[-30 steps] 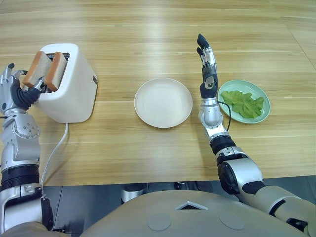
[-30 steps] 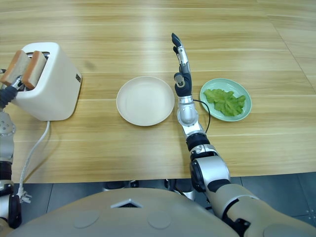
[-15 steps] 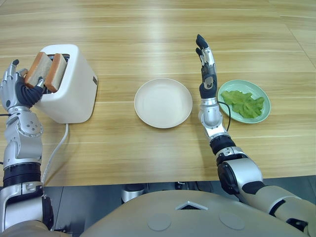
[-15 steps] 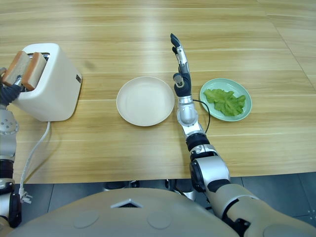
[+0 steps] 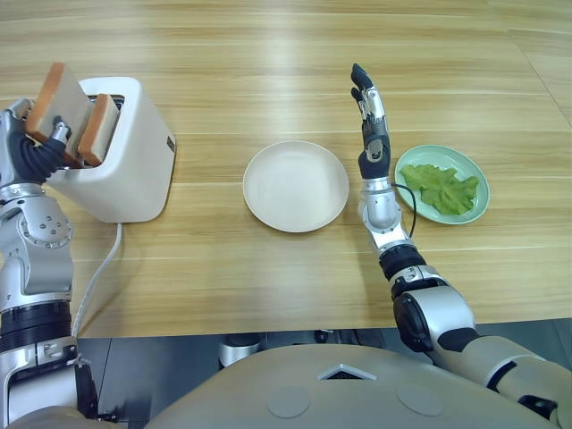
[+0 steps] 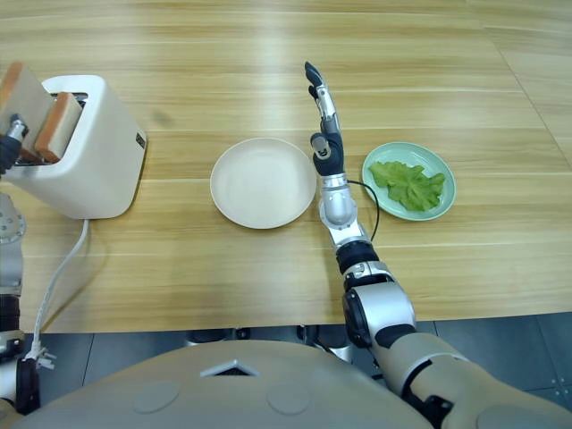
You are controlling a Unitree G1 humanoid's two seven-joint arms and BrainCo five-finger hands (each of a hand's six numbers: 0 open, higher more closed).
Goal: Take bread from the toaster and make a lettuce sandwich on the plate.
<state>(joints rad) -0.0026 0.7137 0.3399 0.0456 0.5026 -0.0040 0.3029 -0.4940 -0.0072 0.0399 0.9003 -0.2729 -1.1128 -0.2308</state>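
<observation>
Left eye view. Wooden table seen from above. At far left, white toaster, upright, with a pale cord trailing from its base toward the near table edge. Against the toaster's left side, left hand, fingers curled tight around the lower end of a raised slice of browned bread. Held tilted, higher than the toaster's top and leaning out to the left; hard to tell whether fully clear of the slot. Just to its right, second slice standing in the toaster, top half poking out. Near the middle of the table, round cream plate, bare. Just right of the plate, right hand, standing on edge, fingers straight and apart, pointing away across the table, gripping nothing. Just right of that hand, green dish carrying a heap of lettuce.

Right eye view. Same layout, set further left. Left hand cut by the left edge, pinched on the raised slice, top corner above the toaster. Second slice in the slot beside it. Plate left of centre, well apart from the toaster. Right hand upright between plate and green dish, touching neither, fingers extended. Lettuce lying inside the green dish.
</observation>
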